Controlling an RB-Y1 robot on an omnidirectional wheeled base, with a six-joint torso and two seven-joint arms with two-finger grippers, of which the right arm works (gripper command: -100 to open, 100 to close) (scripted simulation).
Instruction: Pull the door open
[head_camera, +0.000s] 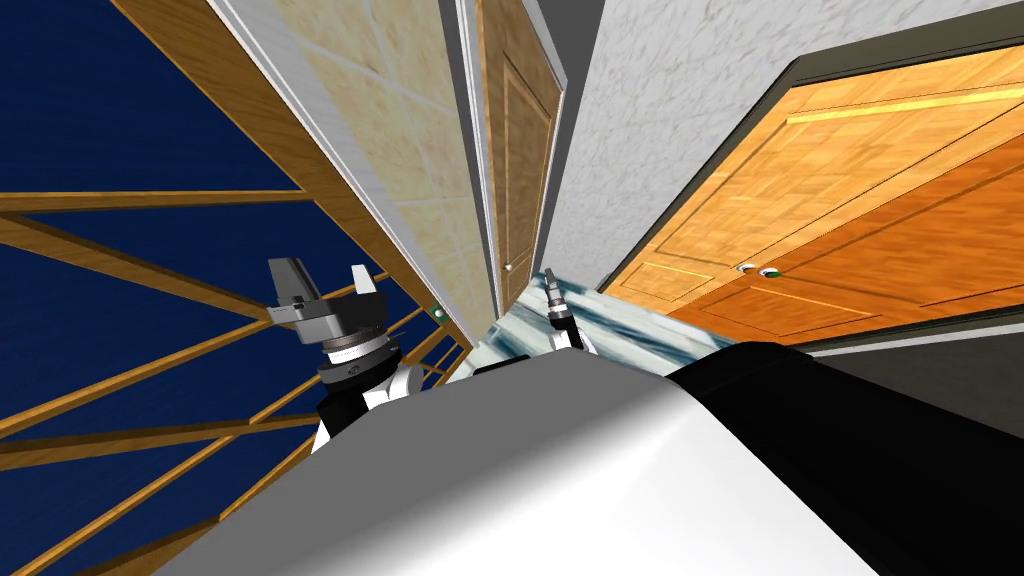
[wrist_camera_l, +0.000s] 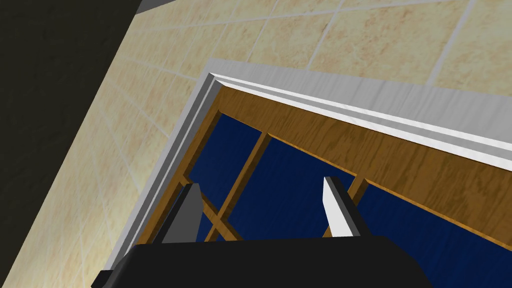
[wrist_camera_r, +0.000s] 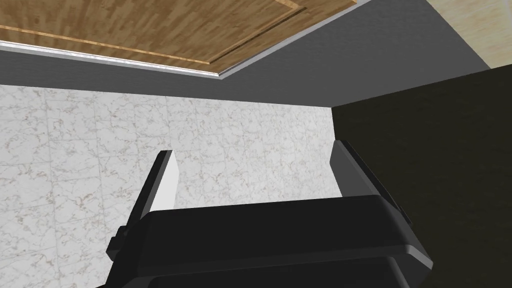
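Door (head_camera: 520, 150) stands ahead, its knob (head_camera: 508, 266) just left of the right tool (head_camera: 549, 280), the farther arm's, released; left tool (head_camera: 325, 268) likewise released.

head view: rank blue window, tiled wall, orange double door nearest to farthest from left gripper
1. blue window, right behind the left gripper, on the left.
2. tiled wall, just past the window frame.
3. orange double door, across on the right.
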